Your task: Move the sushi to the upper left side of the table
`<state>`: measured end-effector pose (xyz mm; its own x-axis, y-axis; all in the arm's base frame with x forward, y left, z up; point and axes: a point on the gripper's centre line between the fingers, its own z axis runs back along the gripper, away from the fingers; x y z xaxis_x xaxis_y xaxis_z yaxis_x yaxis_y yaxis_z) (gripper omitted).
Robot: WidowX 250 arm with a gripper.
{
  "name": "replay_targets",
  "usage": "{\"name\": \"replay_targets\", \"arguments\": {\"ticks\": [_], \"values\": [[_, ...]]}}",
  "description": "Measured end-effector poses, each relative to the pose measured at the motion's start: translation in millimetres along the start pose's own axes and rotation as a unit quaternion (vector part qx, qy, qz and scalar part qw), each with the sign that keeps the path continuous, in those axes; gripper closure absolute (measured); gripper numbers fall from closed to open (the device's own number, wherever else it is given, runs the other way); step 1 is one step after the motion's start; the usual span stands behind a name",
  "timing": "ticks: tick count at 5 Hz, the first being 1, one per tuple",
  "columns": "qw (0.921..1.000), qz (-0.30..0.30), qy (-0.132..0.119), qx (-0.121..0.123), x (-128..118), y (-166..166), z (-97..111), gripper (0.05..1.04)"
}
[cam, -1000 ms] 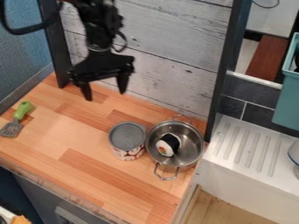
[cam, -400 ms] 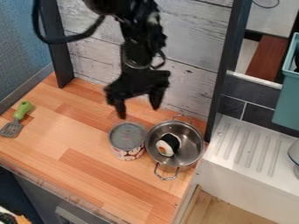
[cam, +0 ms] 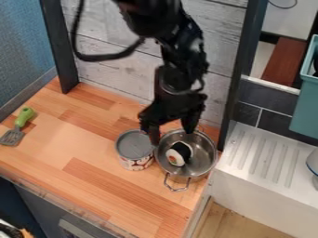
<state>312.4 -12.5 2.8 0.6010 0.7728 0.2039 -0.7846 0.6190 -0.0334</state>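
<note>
Two jaws of the gripper (cam: 171, 135) are spread apart, with nothing clasped between them; they are poised over the pot (cam: 203, 158) and the gap beside it; the sushi (cam: 177, 155) is contained in the pot; just left of the pot, a can (cam: 135, 145) is topped by a grey lid; farther left, a green-handled spatula (cam: 20, 126) is laid on the wooden table (cam: 77, 139); at the right, a ribbed white drainboard (cam: 264, 160) is overhung by a teal bin (cam: 305, 107).

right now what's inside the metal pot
The sushi lies inside the pot. The floor directly beneath it is covered, and the gripper hides part of the far rim.
</note>
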Motion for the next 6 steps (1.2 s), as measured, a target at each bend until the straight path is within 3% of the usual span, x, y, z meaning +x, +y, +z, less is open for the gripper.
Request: {"name": "replay_targets", "arguments": {"ticks": [1, 3, 4, 5, 6], "values": [[0.9999, 0.014, 0.001, 0.0, -2, -7, -11, 0.083], [0.9998, -0.016, 0.008, 0.007, -12, -26, -32, 0.083], [0.9996, -0.024, 0.014, 0.002, -14, -30, -38, 0.141], [0.9997, -0.021, 0.013, -0.008, -14, -29, -40, 0.427], [0.9997, -0.021, 0.011, -0.008, -14, -28, -41, 0.606]]}}
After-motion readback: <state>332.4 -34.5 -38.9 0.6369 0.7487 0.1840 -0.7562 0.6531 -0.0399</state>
